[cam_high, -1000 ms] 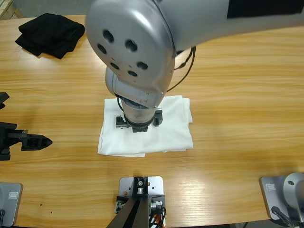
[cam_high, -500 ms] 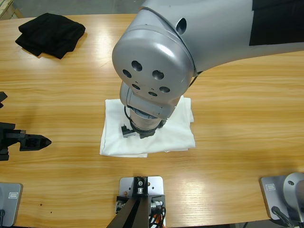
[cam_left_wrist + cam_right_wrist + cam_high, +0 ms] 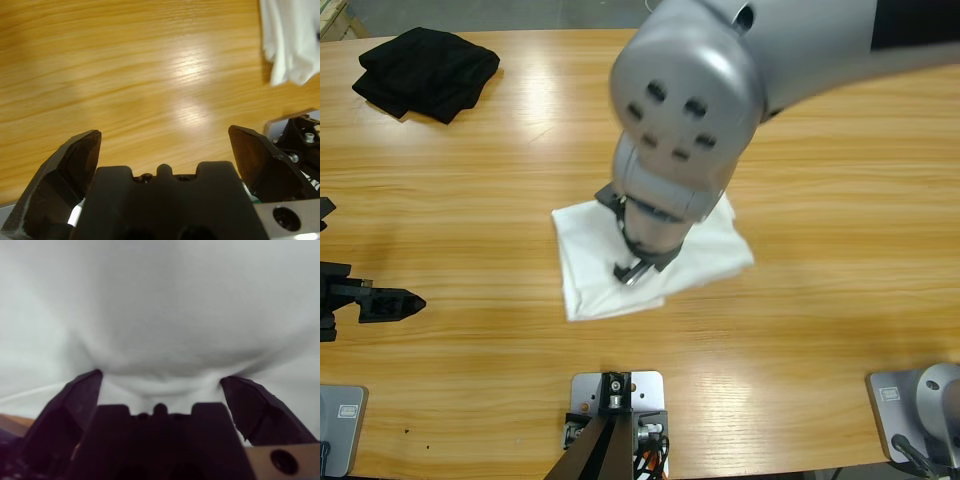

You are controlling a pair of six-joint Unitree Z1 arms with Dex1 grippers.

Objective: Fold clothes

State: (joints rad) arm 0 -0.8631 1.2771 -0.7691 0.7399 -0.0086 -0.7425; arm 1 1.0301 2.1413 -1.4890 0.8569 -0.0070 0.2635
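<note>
- The white T-shirt (image 3: 590, 262), folded into a soft skewed rectangle, lies mid-table on the glossy wooden table (image 3: 840, 200).
- The right gripper (image 3: 159, 385) presses down into its smooth white cloth, jaws spread wide; the fabric bulges between them.
- The left gripper (image 3: 165, 150) hovers over bare wood at the table's left edge, jaws apart, holding nothing.
- A folded black garment (image 3: 425, 70) sits at the far left corner.

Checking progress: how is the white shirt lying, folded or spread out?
Folded. The white shirt lies as a compact, skewed rectangle with layered edges, no sleeves showing, under the right gripper.
</note>
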